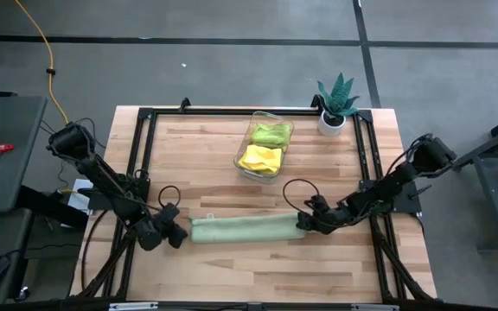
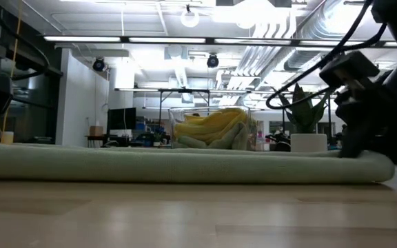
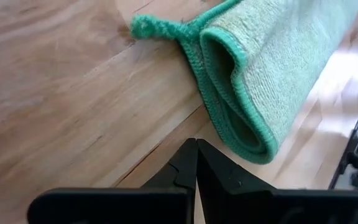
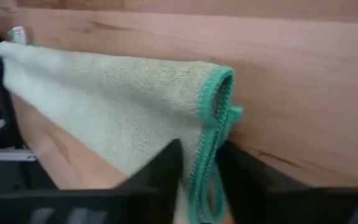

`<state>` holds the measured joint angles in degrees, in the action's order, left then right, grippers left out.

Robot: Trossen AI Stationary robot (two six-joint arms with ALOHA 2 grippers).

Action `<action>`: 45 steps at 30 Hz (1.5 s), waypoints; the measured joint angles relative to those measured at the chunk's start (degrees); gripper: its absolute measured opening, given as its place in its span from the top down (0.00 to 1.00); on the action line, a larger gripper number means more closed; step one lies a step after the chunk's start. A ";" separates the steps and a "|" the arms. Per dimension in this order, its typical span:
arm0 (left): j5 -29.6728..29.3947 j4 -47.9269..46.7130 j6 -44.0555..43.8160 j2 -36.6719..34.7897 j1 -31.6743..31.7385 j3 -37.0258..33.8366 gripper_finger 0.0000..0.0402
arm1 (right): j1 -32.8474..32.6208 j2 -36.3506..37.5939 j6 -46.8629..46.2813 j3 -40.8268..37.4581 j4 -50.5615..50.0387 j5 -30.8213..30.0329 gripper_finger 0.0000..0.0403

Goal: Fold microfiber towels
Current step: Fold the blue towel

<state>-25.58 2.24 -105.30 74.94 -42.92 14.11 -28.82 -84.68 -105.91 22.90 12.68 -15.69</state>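
A pale mint green towel (image 1: 240,229), folded into a long strip, lies flat on the table and runs left to right; it also shows in the low view (image 2: 185,165). My left gripper (image 1: 178,235) is shut, with its tips (image 3: 196,146) just short of the strip's left end (image 3: 241,93), where the hemmed fold gapes open. My right gripper (image 1: 305,223) is at the strip's right end (image 4: 207,158), closing on the towel's hemmed edge. Yellow and lime green towels lie in the clear bin (image 1: 264,145). My right gripper has the green-hemmed edge at the strip's right end (image 4: 209,149) between its two fingers (image 4: 166,165). At least two hemmed layers run through the gap. The fingers come slanting down from the table's right side. The rest of the towel lies flat on the table.
The clear bin stands at the far middle of the table, also seen in the low view (image 2: 212,127). A potted plant (image 1: 335,104) is at the far right corner. A black frame (image 1: 141,155) runs along the table's left, far and right sides. Bare wood lies between strip and bin.
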 joint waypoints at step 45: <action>13.88 12.81 46.65 22.77 22.34 20.07 1.00 | -5.53 11.96 -4.60 27.37 -62.32 1.33 1.00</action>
<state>-11.70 15.04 -58.65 97.71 -20.58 34.18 -34.35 -72.73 -110.51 50.26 -49.64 -14.36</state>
